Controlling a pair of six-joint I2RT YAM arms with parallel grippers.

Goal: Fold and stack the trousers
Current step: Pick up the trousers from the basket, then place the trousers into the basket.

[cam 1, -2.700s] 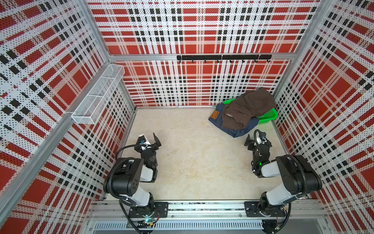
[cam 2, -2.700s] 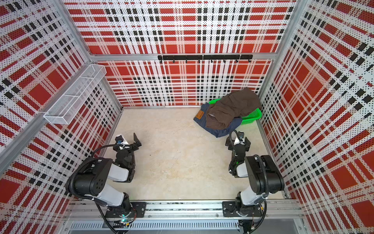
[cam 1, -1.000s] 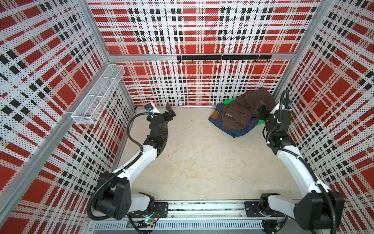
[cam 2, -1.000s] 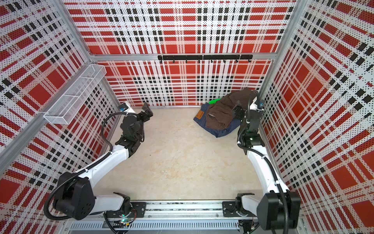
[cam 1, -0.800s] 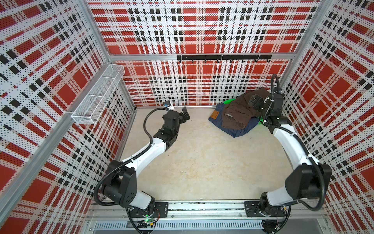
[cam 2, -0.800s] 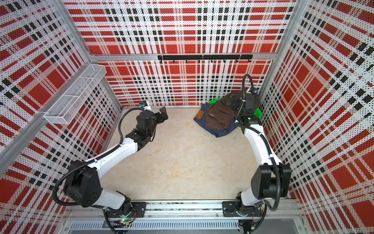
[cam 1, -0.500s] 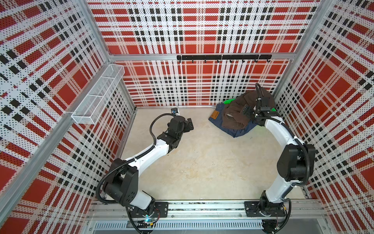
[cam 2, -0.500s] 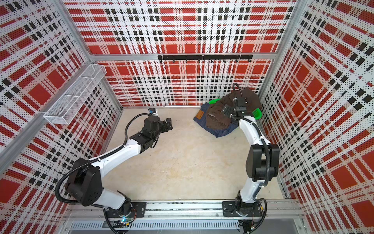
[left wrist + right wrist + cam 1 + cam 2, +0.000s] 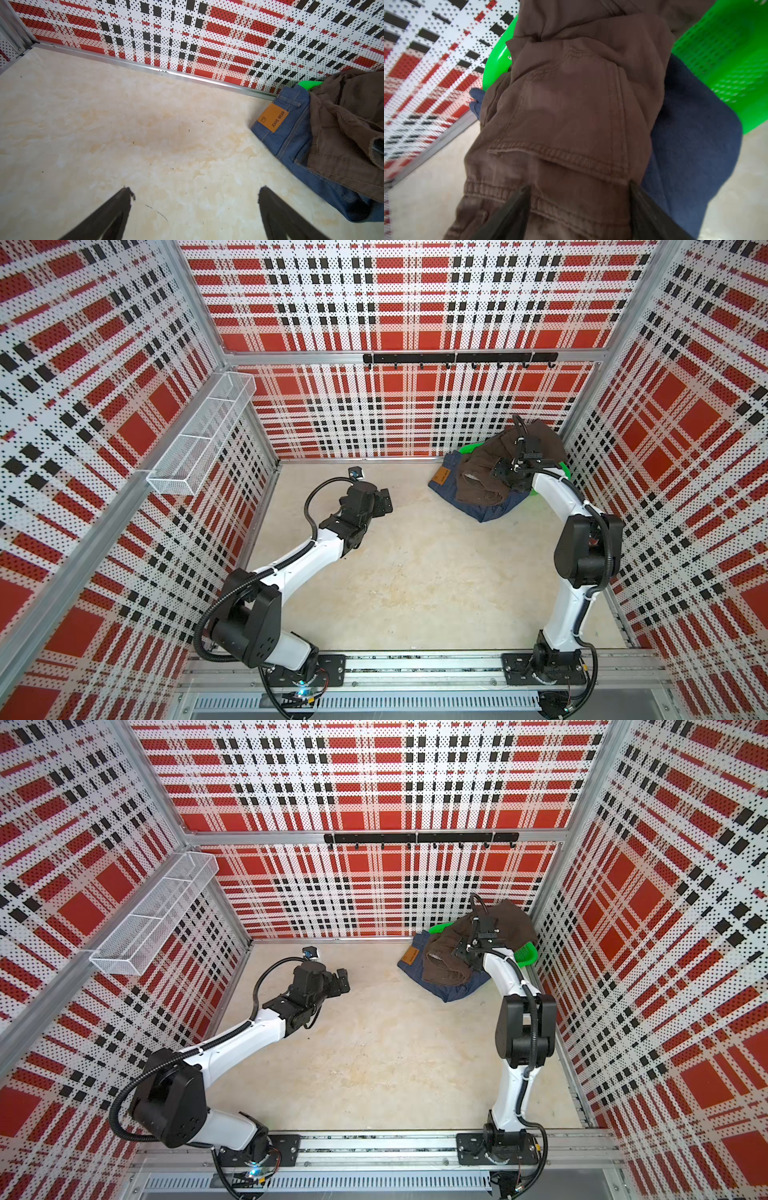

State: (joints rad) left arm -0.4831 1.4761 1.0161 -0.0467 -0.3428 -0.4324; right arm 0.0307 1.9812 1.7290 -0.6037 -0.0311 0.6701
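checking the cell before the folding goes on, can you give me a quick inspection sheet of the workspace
surface: beige tabletop, faint marks, mostly bare.
job's things: brown trousers crumpled on top of blue denim trousers, both unfolded, in the far right corner.
clutter: green basket partly under the trousers; nothing else seen.
grippers: left tool open over bare tabletop; right tool down on the brown trousers, jaws astride a fold, grip cannot be told.
cables: black cable loop at each wrist, no snag seen.
surroundings: plaid perforated walls, wire shelf on the left wall, hook rail on the back wall.
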